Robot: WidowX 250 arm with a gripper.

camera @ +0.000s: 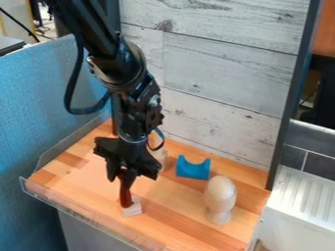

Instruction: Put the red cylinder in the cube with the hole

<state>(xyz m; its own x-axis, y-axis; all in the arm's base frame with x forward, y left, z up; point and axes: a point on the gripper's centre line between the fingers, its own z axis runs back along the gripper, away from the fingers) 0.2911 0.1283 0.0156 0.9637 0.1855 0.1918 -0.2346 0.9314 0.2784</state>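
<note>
Low over the left-centre of the wooden surface hangs the black gripper point(126, 177), shut on the upper part of the red cylinder point(125, 196). The cylinder points downward, close to upright. Its lower end meets the top left part of the small pale cube point(132, 209), which sits on the wood near the front edge. The hole is hidden, and I cannot tell whether the cylinder's end is inside it or only at the cube's top.
A blue block with a curved notch point(193, 169) stands right of the gripper. A pale wooden egg-topped piece point(220, 200) is farther right. Another pale wooden piece point(159, 157) is partly behind the gripper. A clear rim point(85, 214) borders the front left; a plank wall point(222, 73) rises behind.
</note>
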